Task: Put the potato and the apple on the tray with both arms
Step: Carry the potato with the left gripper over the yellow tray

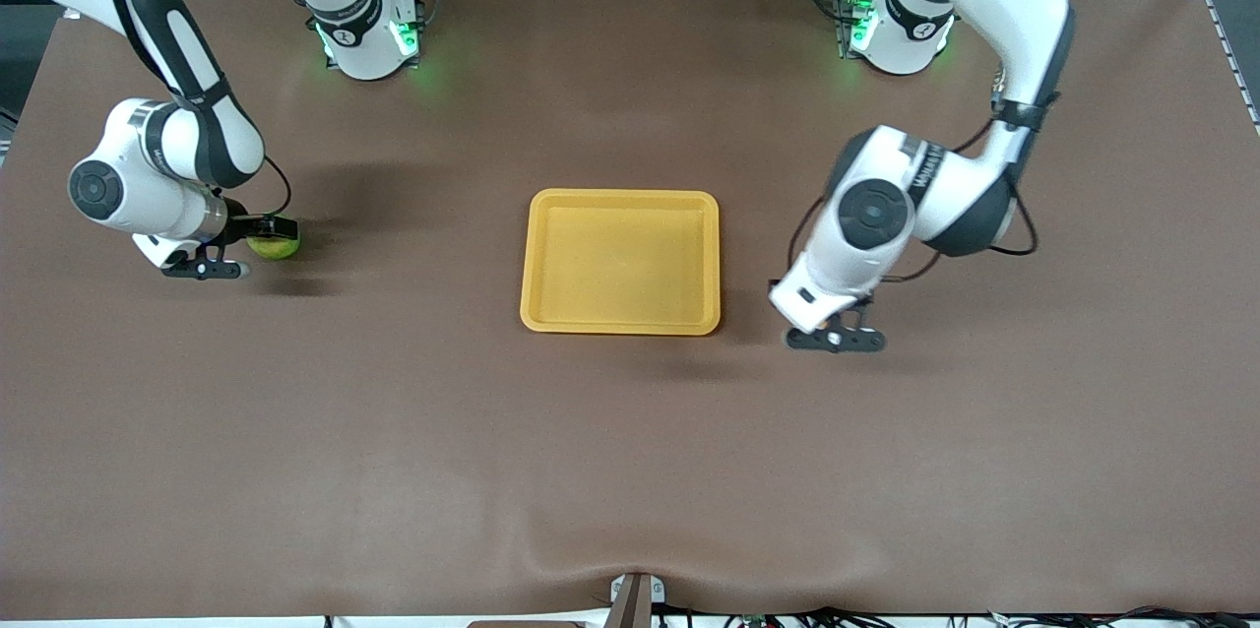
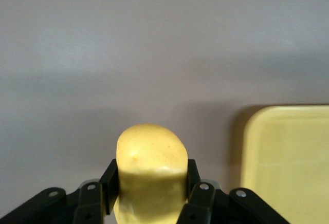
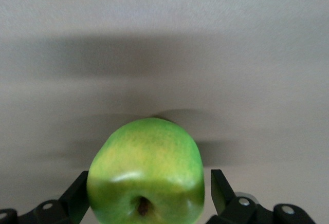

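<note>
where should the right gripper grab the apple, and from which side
Across its round middle, coming from above, one finger on each flank. The apple sits on the table with its stem dimple toward the wrist camera, and the open right gripper already straddles its widest part with a little space at one side only, so probably closing there should hold.

The potato point(image 2: 150, 167), a smooth oblong yellow-orange lump, is clamped between the fingers of the left hand point(image 2: 149, 193), over the table just beside the tray point(image 1: 621, 261) toward the left arm's end. The apple point(image 1: 274, 242), round and yellow-green with a brown stem dimple, lies on the table toward the right arm's end, well apart from the tray; the right hand point(image 3: 149, 196) straddles it with fingers spread. The shallow yellow-orange tray sits mid-table, holding nothing.
</note>
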{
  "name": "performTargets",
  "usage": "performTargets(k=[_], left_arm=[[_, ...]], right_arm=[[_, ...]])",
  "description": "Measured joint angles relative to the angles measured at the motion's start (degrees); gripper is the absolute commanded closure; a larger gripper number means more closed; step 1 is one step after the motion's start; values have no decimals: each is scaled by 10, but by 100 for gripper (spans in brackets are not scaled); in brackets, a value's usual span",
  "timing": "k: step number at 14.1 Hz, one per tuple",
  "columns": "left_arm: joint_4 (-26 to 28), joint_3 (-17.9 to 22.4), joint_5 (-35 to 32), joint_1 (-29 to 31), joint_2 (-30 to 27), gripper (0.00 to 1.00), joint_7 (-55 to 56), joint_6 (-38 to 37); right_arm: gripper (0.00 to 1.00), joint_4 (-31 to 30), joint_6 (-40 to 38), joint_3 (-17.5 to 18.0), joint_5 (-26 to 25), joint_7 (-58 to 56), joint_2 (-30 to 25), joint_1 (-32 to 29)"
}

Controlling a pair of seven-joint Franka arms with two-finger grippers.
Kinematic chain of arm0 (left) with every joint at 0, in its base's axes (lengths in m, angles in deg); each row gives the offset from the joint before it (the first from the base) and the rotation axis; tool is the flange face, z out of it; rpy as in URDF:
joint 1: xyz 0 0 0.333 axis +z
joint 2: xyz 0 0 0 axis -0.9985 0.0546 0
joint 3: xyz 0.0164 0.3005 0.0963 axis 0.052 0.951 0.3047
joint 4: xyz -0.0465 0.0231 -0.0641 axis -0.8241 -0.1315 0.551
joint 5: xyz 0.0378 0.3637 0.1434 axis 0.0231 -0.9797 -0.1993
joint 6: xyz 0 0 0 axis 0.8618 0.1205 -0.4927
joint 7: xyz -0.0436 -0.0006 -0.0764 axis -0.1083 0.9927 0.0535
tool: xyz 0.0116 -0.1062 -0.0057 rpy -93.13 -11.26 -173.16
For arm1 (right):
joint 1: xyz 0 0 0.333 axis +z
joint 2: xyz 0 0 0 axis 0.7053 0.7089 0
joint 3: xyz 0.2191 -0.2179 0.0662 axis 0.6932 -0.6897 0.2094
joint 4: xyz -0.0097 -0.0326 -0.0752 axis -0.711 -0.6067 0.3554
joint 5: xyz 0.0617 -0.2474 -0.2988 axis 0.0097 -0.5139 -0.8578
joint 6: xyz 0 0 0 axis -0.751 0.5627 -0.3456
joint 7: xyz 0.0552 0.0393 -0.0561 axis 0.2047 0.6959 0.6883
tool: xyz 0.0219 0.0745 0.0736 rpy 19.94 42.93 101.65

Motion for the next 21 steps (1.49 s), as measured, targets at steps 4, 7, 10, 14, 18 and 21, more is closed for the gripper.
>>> performTargets(k=[4, 7, 10, 14, 18, 21], left_arm=[[-12, 0, -2, -64, 10, 83, 86, 0], [-33, 0, -11, -100, 39, 84, 131, 0], [-43, 0, -14, -130, 65, 84, 166, 0], [-51, 2, -42, -159, 93, 84, 210, 0], [-74, 2, -46, -172, 120, 87, 227, 0], [-76, 5, -61, -172, 128, 87, 227, 0]], right_arm=[[76, -6, 9, 0, 0, 0, 7, -2], [97, -6, 9, 0, 0, 1, 6, -2], [100, -5, 8, 0, 0, 1, 6, -2], [100, 6, -17, 2, 0, 1, 6, -2], [100, 36, -58, 8, 0, 1, 6, -1], [100, 65, -107, 13, 1, 1, 4, 5]])
